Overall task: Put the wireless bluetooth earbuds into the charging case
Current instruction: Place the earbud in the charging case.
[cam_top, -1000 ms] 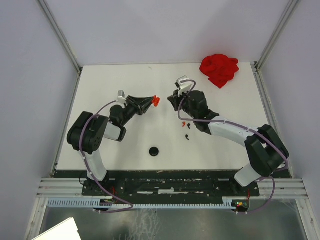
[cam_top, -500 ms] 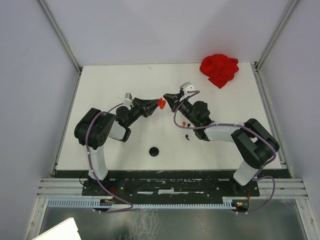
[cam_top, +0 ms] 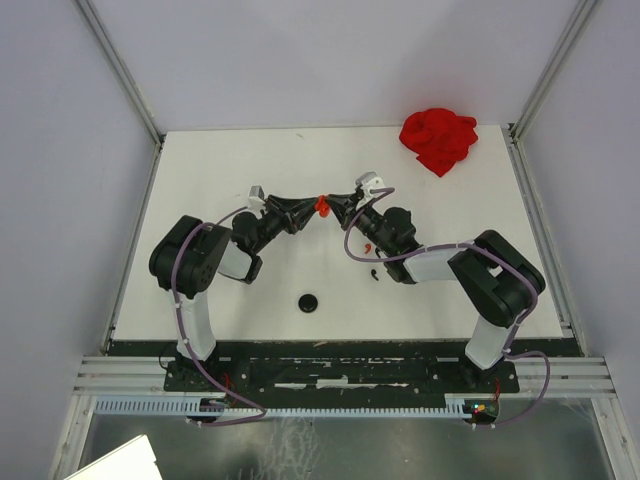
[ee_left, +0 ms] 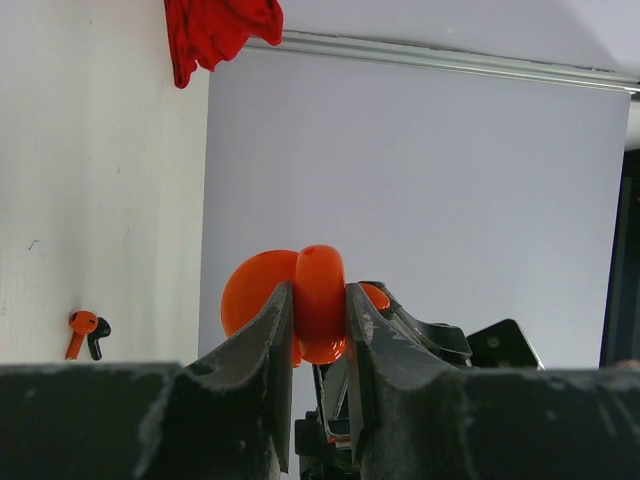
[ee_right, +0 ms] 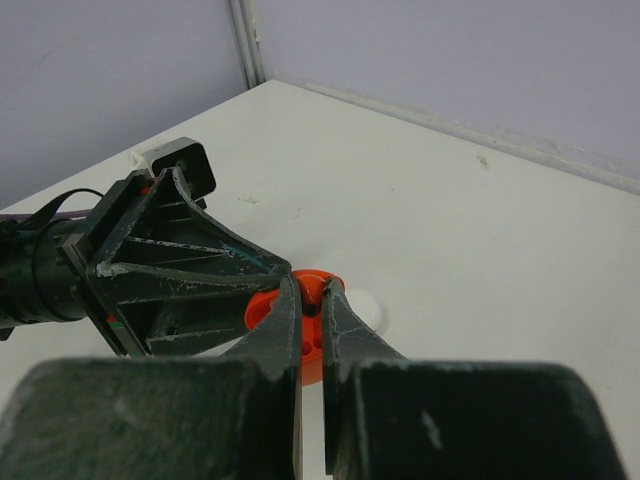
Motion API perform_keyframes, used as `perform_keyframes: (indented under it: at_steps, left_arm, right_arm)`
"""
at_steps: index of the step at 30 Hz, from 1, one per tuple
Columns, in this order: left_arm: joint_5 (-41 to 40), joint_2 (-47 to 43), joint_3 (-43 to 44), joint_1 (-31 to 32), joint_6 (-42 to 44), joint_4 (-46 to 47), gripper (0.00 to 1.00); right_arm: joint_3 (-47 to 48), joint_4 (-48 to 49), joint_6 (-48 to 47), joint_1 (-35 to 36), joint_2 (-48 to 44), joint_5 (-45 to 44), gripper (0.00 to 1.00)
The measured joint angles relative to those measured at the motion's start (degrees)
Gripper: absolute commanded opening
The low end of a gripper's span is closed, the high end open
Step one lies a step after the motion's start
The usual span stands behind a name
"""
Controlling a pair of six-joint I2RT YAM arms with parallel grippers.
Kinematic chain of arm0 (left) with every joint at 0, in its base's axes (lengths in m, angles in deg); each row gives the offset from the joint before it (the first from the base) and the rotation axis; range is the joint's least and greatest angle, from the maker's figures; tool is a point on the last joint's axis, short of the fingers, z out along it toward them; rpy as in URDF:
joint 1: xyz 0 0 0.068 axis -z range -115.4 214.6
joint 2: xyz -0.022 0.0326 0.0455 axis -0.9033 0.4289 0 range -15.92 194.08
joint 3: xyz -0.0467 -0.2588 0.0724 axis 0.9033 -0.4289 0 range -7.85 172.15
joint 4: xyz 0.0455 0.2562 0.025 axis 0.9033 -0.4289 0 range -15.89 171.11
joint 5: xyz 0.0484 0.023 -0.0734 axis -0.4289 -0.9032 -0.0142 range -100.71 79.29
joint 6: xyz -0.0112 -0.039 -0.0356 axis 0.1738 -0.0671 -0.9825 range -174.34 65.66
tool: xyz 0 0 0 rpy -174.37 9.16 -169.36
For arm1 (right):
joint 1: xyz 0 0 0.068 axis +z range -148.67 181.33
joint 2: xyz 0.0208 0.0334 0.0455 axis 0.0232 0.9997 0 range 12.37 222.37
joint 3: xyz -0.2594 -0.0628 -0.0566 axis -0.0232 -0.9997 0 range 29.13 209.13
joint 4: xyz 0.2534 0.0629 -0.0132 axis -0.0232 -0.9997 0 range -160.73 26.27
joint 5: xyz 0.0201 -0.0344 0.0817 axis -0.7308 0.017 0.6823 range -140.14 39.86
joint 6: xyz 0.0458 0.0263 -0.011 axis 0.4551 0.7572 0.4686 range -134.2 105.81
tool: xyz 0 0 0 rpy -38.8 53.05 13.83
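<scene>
Left gripper (cam_top: 308,208) clamps the red case (ee_left: 318,300) in mid-air, and the right gripper (ee_right: 312,300), jaws closed, meets it tip to tip; whether it pinches an earbud cannot be told. A red earbud (ee_left: 78,328) and a black earbud (ee_left: 99,332) lie on the table below the right gripper, so insertion looks largely undone.

this is a robotics lab test cell, not a home or shop. a bare white desk (cam_top: 250,160) sits boxed in by plain pale walls (cam_top: 330,60) and aluminium frame posts (cam_top: 118,70). two black-and-white robot arms (cam_top: 190,265) are bolted to a black base plate (cam_top: 340,372) on a slotted metal rail (cam_top: 120,378), with purple cables (cam_top: 185,335) looping along them.
</scene>
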Motion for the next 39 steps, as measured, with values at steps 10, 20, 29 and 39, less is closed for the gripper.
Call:
perform_keyframes:
  at_steps: [10,20,29,39]
  left_arm:
    - [0.0,0.0,0.0,0.0,-0.11,1.16,0.03]
    - [-0.04,0.0,0.0,0.0,-0.81,1.81,0.03]
    - [-0.09,0.63,0.0,0.0,-2.14,2.25,0.03]
    - [-0.11,1.2,0.0,-0.5,-2.16,3.04,0.03]
  right_arm:
    - [0.0,0.28,0.0,0.0,1.14,0.55,0.02]
    - [-0.13,0.52,-0.04,0.0,1.84,1.01,0.02]
    - [-1.05,0.81,0.22,0.02,1.84,1.18,0.5]
    - [-3.19,2.54,2.73,-0.5,-1.55,-1.64,0.6]
